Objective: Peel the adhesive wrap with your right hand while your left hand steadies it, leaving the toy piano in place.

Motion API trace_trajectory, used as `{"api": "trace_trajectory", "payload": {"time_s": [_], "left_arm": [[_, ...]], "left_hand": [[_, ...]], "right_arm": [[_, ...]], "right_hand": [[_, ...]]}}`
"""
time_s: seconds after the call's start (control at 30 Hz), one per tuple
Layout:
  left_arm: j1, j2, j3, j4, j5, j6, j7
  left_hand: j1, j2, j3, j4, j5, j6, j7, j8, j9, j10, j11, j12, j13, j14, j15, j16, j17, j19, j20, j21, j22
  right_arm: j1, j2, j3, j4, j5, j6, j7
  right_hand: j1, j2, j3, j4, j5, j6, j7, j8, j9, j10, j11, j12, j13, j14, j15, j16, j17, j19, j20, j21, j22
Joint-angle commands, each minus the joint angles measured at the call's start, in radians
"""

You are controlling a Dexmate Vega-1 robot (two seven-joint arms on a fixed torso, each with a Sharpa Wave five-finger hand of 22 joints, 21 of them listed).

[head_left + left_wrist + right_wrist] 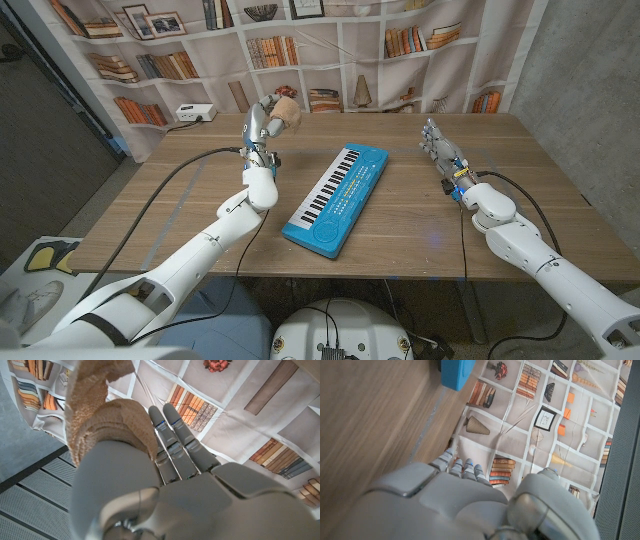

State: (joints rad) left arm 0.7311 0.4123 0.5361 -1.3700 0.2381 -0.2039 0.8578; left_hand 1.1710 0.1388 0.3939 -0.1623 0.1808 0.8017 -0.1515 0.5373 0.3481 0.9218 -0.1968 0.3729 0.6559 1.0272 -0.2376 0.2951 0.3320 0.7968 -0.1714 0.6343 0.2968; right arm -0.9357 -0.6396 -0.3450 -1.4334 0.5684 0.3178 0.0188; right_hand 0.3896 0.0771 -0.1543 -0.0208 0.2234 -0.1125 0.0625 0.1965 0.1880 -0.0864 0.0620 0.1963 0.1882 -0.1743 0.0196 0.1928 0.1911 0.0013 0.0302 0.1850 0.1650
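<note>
My left hand (258, 128) holds the tan adhesive wrap (286, 111) aloft, left of the toy piano (337, 198) on the worktop; soft, clingy stuff, so my empty, open-fingered right hand (436, 143) should pinch its loose tail.

Only the toy piano (336, 200) sits mid tabletop (180, 215), angled; bare wood on both sides gives either hand plenty of room.
</note>
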Motion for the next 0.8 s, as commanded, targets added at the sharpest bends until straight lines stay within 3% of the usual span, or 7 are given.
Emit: {"api": "trace_trajectory", "payload": {"time_s": [0.03,0.8], "left_arm": [[-0.004,-0.039,-0.014,0.035,-0.062,-0.069,0.000],[0.013,-0.015,-0.049,-0.040,-0.150,-0.047,-0.139]], "left_hand": [[0.006,0.011,-0.001,0.005,0.002,0.003,0.001,0.005,0.054,0.015,-0.006,-0.002,0.004,0.012,-0.001,-0.003,0.004,-0.002,0.002,0.006,0.002],[0.005,0.009,-0.001,0.005,0.003,-0.004,-0.001,0.010,0.055,0.015,-0.006,-0.009,0.008,0.014,-0.002,-0.012,0.008,-0.014,0.002,0.031,-0.006]], "right_arm": [[-0.009,-0.010,-0.006,-0.020,-0.017,-0.008,-0.011],[-0.026,-0.011,-0.029,-0.054,-0.093,0.026,-0.042]], "right_hand": [[0.007,0.006,-0.001,-0.006,-0.004,0.000,-0.002,0.001,0.005,0.005,-0.001,0.005,0.004,-0.010,-0.004,0.006,0.001,-0.001,-0.004,0.002,0.003],[0.027,0.003,0.003,-0.020,-0.004,-0.006,-0.005,0.001,0.005,0.071,-0.019,0.028,0.010,-0.001,-0.002,0.010,0.003,-0.004,0.020,0.001,0.003]]}}
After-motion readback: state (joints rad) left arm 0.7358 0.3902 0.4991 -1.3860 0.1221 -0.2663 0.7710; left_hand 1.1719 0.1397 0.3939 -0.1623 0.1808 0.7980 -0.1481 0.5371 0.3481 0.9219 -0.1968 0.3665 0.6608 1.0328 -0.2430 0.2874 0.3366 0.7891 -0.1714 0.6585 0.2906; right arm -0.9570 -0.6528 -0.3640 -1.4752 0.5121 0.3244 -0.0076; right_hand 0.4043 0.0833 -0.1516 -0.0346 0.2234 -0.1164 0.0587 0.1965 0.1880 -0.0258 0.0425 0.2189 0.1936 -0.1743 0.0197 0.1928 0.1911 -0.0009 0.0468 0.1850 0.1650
